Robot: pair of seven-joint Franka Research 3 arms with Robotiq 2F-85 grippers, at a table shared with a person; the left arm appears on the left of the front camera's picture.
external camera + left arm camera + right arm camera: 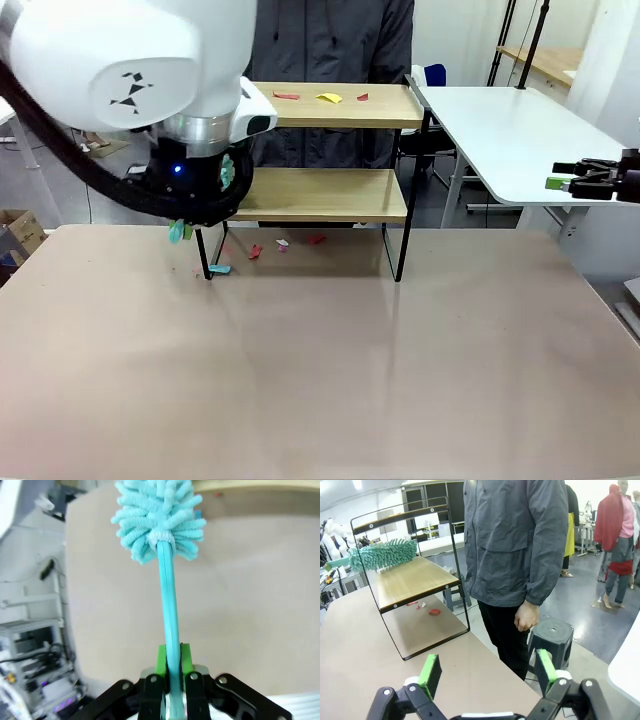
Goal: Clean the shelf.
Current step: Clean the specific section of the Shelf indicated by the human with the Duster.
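Note:
The shelf (330, 195) stands at the table's far side, a two-tier rack with wooden boards and a black frame. Red and yellow scraps (328, 98) lie on its top board, and more scraps (283, 243) lie on the table under it. My left gripper (172, 680) is shut on the handle of a teal fluffy duster (157, 520). In the right wrist view the duster head (382, 555) hovers over the shelf's lower board (415, 580) at its far end. My right gripper (572, 182) hangs open at the far right, off the table, with nothing between its green pads (432, 672).
A person (505, 555) in a grey jacket stands right behind the shelf, hand hanging down. A dark stool (550, 635) sits beside the person. A white table (510, 130) stands at the back right. My left arm (130, 60) blocks the shelf's left end in the front view.

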